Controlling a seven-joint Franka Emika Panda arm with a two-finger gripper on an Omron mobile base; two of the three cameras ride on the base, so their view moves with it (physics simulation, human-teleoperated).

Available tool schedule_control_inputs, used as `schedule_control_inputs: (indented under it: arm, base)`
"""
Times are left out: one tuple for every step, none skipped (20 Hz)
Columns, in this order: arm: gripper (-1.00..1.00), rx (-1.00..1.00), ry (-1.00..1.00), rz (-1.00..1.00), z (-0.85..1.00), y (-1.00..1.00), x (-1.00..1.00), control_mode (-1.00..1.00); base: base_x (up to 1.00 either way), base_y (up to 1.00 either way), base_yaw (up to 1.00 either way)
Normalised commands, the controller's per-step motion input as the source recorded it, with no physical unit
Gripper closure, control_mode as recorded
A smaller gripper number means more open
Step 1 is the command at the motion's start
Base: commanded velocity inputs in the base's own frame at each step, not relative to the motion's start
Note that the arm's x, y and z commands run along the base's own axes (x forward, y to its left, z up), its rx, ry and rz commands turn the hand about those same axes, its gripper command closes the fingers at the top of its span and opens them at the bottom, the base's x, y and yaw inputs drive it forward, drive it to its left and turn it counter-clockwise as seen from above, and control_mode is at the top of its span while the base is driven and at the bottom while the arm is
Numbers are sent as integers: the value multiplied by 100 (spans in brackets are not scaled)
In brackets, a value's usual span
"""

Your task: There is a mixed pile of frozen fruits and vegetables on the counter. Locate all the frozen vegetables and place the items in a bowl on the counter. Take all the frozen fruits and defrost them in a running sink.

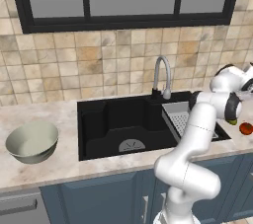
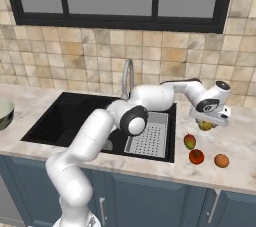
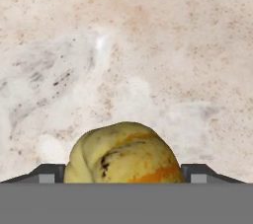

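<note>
Clamping our tool [image 2: 207, 124] on the yellowish vegetable [image 3: 123, 153]; bowl [image 1: 32, 141] at nine o'clock empty, three pieces remaining on the table [image 2: 235, 136].

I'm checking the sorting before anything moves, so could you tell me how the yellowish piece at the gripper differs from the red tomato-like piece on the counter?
The yellowish piece is lumpy, yellow-green with orange and dark blotches; the red tomato-like piece is smooth and evenly red. The yellowish piece sits between the fingers of the gripper, while the red one lies free near the front edge of the counter. Both are small, rounded pieces right of the sink.
</note>
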Motion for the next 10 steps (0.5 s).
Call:
schedule_control_inputs:
  arm:
    - [100,-7,-3,6,0,100,-15,-100]
    - [100,-9,-5,6,0,100,-10,-100]
    - [100,-5,-5,3,2,99,-6,-100]
    - [100,-3,-5,3,7,92,-4,-100]
    - [100,-4,-4,4,14,93,-6,-100]
    - [100,-4,-5,5,14,94,-9,-100]
    - [100,-4,-3,5,9,96,-11,-100]
    - [100,-3,-4,6,4,100,-25,-100]
    - [100,-4,-6,7,1,100,-38,-100]
    - [100,-5,-8,7,6,98,-47,-100]
  base:
    - [0,0,0]
    - [0,0,0]
    - [0,0,0]
    - [0,0,0]
    - [0,0,0]
    - [0,0,0]
    - [0,0,0]
    - [0,0,0]
    - [0,0,0]
    - [0,0,0]
